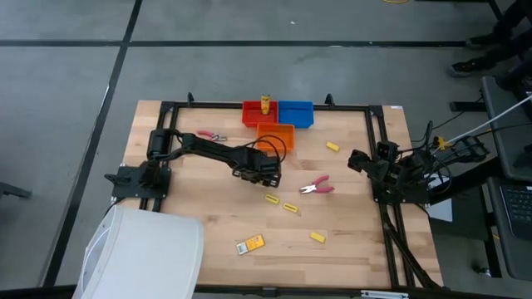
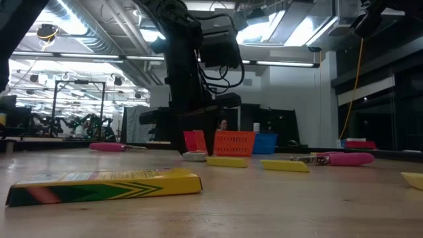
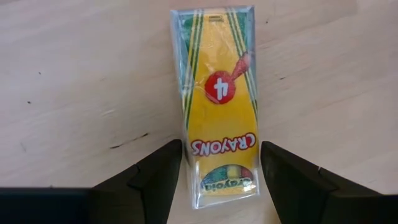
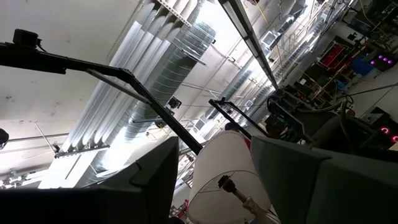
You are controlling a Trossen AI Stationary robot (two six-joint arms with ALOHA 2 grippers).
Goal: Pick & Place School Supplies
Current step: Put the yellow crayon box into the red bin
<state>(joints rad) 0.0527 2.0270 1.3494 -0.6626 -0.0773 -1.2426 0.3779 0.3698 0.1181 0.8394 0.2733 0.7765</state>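
Left gripper (image 3: 221,180) low over table (image 1: 208,208) centre, jaws spread on either side of crayon box (image 3: 217,93) lying flat, not clamped; right gripper (image 4: 214,180) open, parked at right edge.

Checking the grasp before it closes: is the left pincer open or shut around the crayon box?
Open. The left pincer has a dark finger on each side of the yellow cardboard crayon box, lying flat on the wooden table.

Industrial lab: exposed ducts (image 4: 168,74), workbenches
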